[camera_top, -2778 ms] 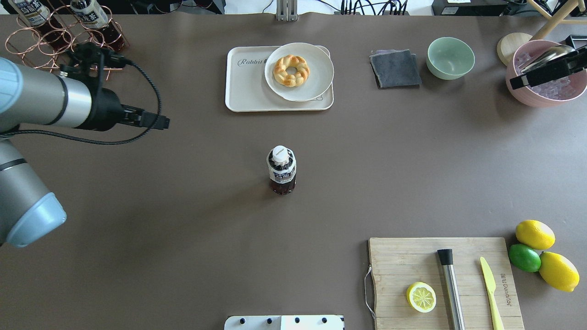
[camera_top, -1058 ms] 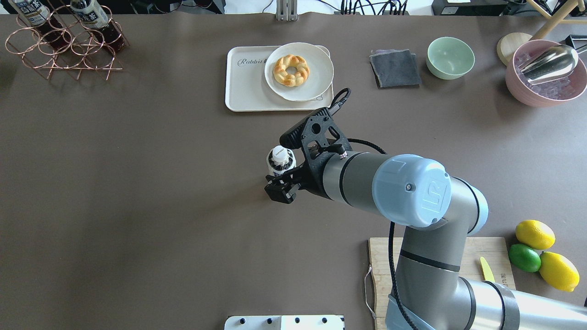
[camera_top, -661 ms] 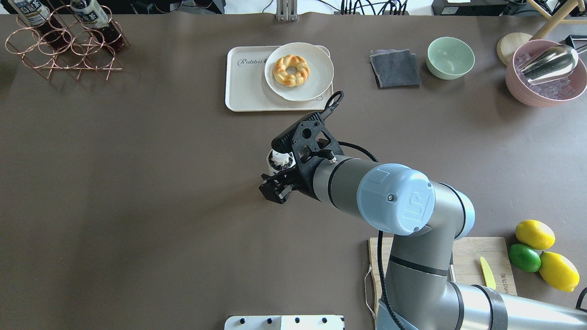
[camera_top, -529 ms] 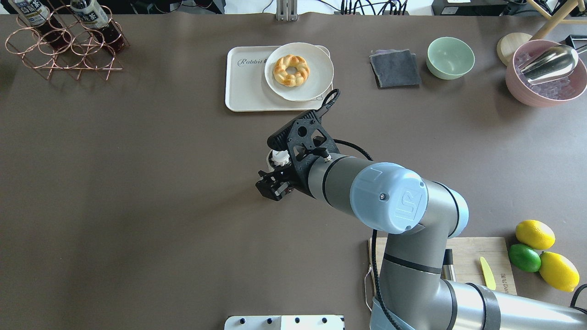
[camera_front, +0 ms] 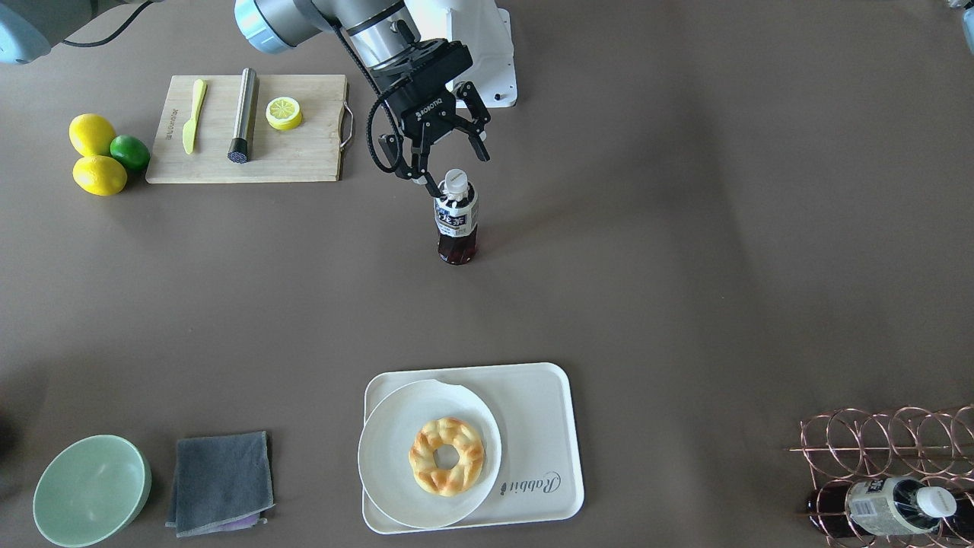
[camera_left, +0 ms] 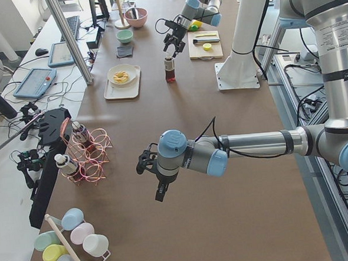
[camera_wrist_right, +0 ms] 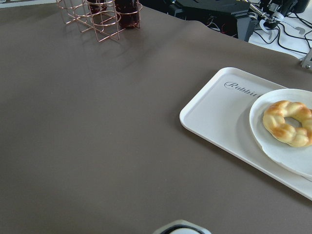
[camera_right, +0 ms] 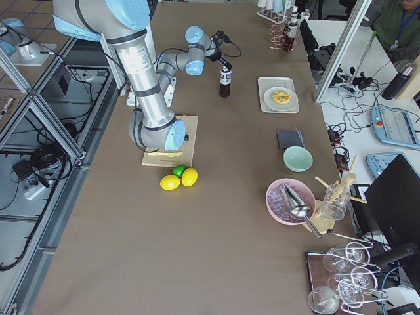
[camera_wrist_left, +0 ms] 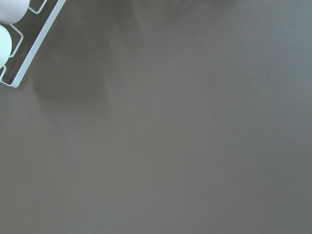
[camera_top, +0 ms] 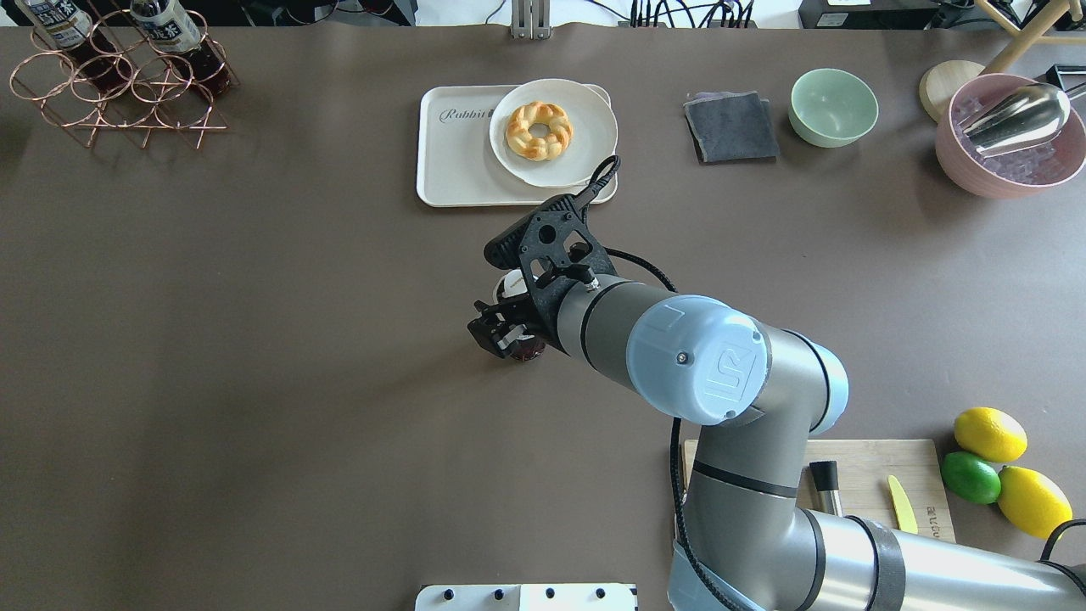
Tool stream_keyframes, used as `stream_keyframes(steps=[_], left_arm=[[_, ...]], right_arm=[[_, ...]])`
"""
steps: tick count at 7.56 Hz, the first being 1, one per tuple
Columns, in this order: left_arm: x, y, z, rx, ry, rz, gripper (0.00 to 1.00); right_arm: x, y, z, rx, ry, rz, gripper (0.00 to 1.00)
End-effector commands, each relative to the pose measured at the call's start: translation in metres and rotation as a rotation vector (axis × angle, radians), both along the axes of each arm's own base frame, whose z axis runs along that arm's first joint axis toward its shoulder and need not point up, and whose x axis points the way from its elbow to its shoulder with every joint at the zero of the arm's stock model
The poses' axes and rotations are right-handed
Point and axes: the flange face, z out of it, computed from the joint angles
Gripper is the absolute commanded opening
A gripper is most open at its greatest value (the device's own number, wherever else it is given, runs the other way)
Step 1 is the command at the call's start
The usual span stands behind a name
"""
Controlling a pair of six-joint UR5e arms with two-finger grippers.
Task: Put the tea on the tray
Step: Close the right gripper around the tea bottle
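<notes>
R gripper [camera_front: 452, 166] farther in on upright tea [camera_front: 456, 221], jaws wide astride neck, wrist down-tilted

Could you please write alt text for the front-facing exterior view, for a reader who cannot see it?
The right arm's open claw hangs at the cap of an upright tea bottle in mid-table. Nearer the camera, a cream tray holds a plate with a doughnut.
</notes>
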Motion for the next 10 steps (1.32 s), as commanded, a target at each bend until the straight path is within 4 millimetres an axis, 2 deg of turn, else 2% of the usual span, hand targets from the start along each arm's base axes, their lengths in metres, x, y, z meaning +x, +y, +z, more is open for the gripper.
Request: stream_keyframes(steps=[1, 4, 5, 6, 7, 9, 10], left_arm=[[0.0, 0.001, 0.001, 0.0, 0.001, 0.001, 0.99], [-0.001, 0.0, 0.0, 0.001, -0.001, -0.001, 0.99], [0.0, 0.0, 0.001, 0.0, 0.001, 0.001, 0.99], [-0.001, 0.0, 0.0, 0.001, -0.001, -0.001, 0.99], [0.0, 0.0, 0.0, 0.001, 0.001, 0.001, 0.99], [0.0, 0.0, 0.0, 0.001, 0.001, 0.001, 0.99], [0.0, 0.0, 0.0, 0.001, 0.001, 0.001, 0.99]], right_arm=[[0.002, -0.006, 0.006, -0.003, 0.011, 0.013, 0.85], [0.001, -0.005, 0.006, -0.003, 0.011, 0.015, 0.74], [0.001, -0.006, 0.006, -0.002, 0.011, 0.016, 0.63], [0.001, -0.006, 0.005, -0.002, 0.01, 0.016, 0.34], [0.001, -0.006, 0.003, -0.003, 0.005, 0.017, 0.01], [0.004, -0.008, -0.003, -0.004, -0.006, 0.024, 0.0], [0.013, -0.019, -0.02, 0.002, -0.028, 0.041, 0.0]])
